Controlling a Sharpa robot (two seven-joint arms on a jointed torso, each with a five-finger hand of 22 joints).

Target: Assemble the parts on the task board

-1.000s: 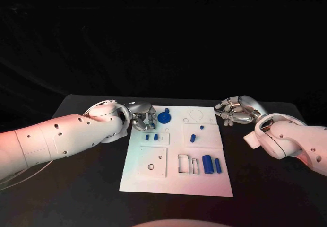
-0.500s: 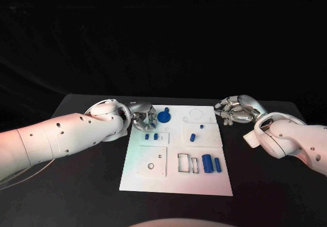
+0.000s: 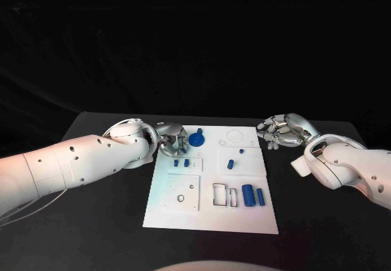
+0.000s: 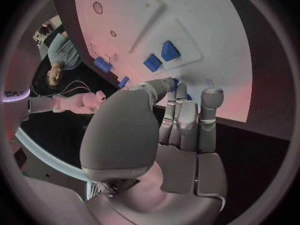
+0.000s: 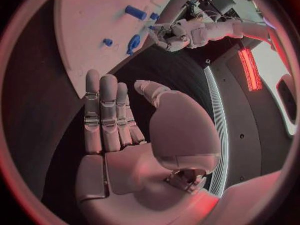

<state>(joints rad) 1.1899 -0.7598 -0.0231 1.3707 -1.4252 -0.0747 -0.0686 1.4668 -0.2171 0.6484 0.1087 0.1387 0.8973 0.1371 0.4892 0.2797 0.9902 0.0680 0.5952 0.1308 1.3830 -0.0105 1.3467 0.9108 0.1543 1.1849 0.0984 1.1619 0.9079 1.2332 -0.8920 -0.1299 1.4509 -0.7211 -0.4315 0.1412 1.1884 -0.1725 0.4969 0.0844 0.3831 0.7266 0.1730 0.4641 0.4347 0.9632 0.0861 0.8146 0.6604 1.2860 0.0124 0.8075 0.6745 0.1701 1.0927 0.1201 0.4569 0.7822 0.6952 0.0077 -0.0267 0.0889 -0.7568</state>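
The white task board (image 3: 244, 217) lies in the middle of the black table. At its far left corner my left hand (image 3: 170, 140) pinches a blue round part (image 3: 196, 139) between thumb and fingers; a bit of blue shows at the fingertips (image 4: 175, 82). My right hand (image 3: 280, 131) hovers off the board's far right corner, fingers partly curled, holding nothing. Two small blue blocks (image 3: 180, 163) sit in a recess near the left hand. A blue peg (image 3: 230, 165) and two blue cylinders (image 3: 253, 196) lie further along the board.
Beside the cylinders are two open rectangular slots (image 3: 224, 195). A round recess (image 3: 234, 136) marks the board's far right part. A raised square plate (image 3: 182, 192) with small holes sits at the near left. Bare black table (image 3: 90, 226) surrounds the board.
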